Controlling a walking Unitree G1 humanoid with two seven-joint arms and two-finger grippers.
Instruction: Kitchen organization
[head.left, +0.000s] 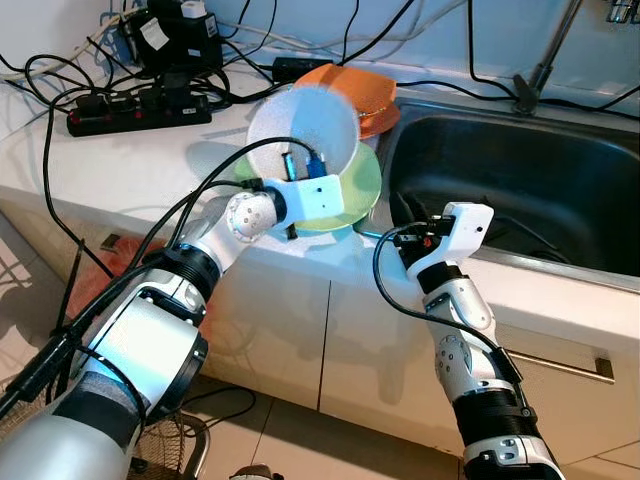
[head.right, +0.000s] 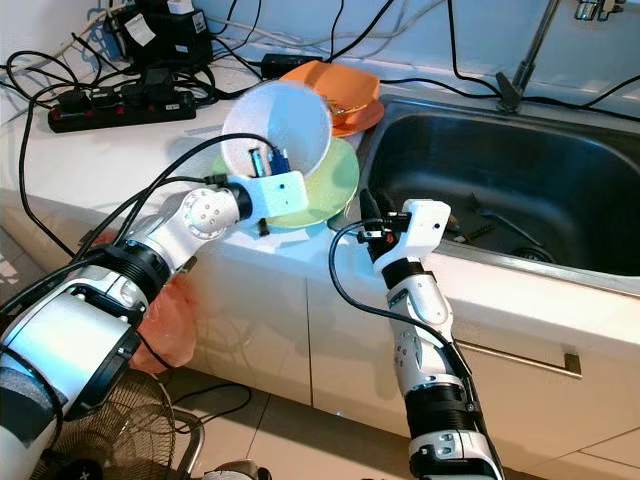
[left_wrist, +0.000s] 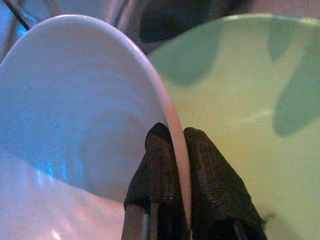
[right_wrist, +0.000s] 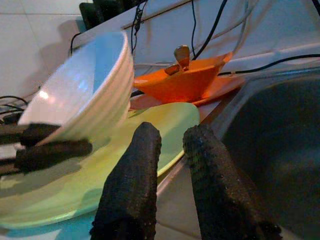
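A: Where does it stand?

B: Beside the sink (head.left: 520, 190), on the counter (head.left: 150, 165), a green plate (head.left: 362, 190) lies with an orange dish (head.left: 365, 95) behind it. The left gripper (left_wrist: 172, 165) pinches the white bowl (head.left: 305, 125) by its rim, tilted above the plate.

A: And the right gripper (right_wrist: 167, 150)?

B: Just beside the plate's edge, fingers a narrow gap apart, empty.

A: Advice?

B: Keep the pinch firm, level the bowl, and lower it slowly.

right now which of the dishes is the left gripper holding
The white bowl, tilted, its rim pinched by the left gripper. The green plate and orange dish rest on the counter.
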